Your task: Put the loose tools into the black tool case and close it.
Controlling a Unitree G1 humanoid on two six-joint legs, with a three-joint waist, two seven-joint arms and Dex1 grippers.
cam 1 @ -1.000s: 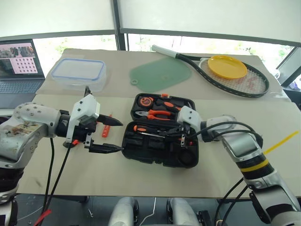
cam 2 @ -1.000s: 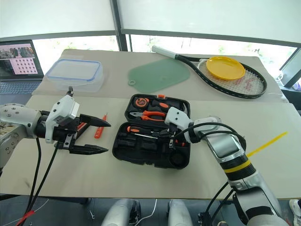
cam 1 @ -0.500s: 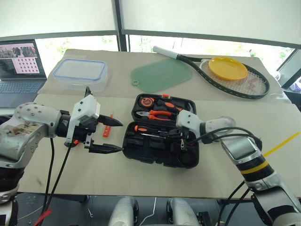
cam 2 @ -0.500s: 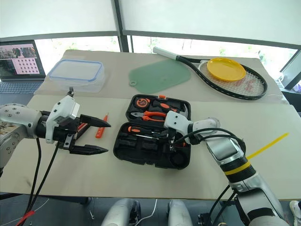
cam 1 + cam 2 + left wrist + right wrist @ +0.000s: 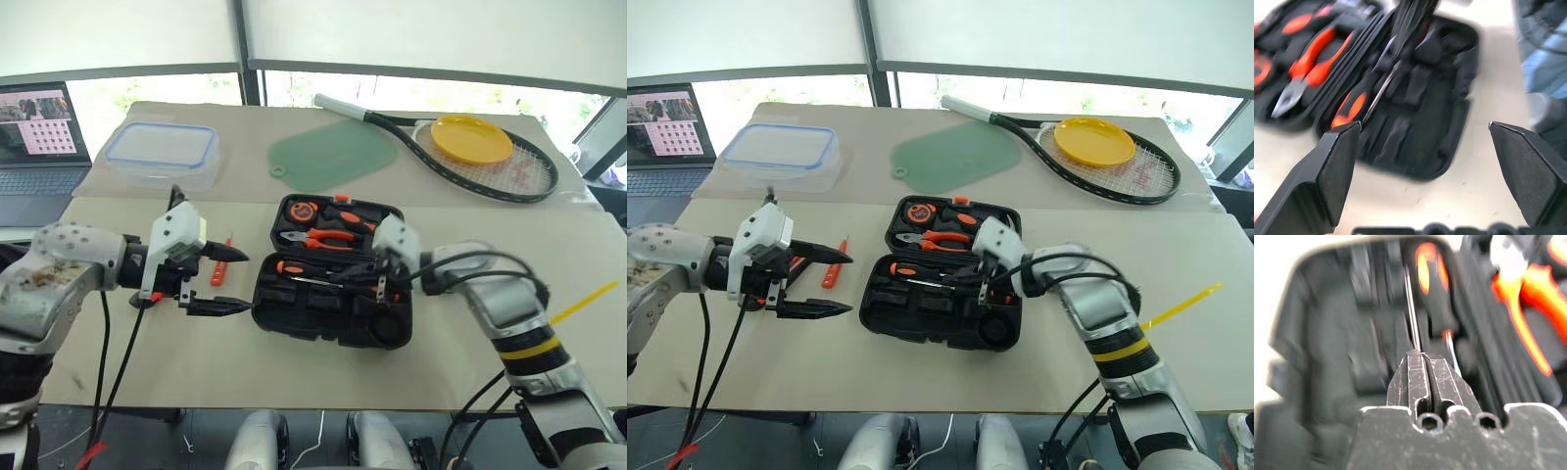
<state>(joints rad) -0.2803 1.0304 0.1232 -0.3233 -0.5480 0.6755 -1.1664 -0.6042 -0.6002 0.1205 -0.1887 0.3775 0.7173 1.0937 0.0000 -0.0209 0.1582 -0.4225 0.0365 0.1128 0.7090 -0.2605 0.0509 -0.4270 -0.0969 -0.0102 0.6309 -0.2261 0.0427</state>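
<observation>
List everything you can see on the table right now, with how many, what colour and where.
Tool case: one, black, open, table centre.
Pliers: one, orange handles, in the case's far half.
Screwdriver: one, orange-black handle, in the near half.
Small screwdriver: one, orange, on the table left of the case.
Food box: one, clear with blue rim, far left.
Mat: one, green, far centre.
Racket: one, black, far right.
Plate: one, yellow, on the racket.
Laptop: one, far left edge.
Left end effector: open, beside the case.
Right end effector: over the case's near half.
</observation>
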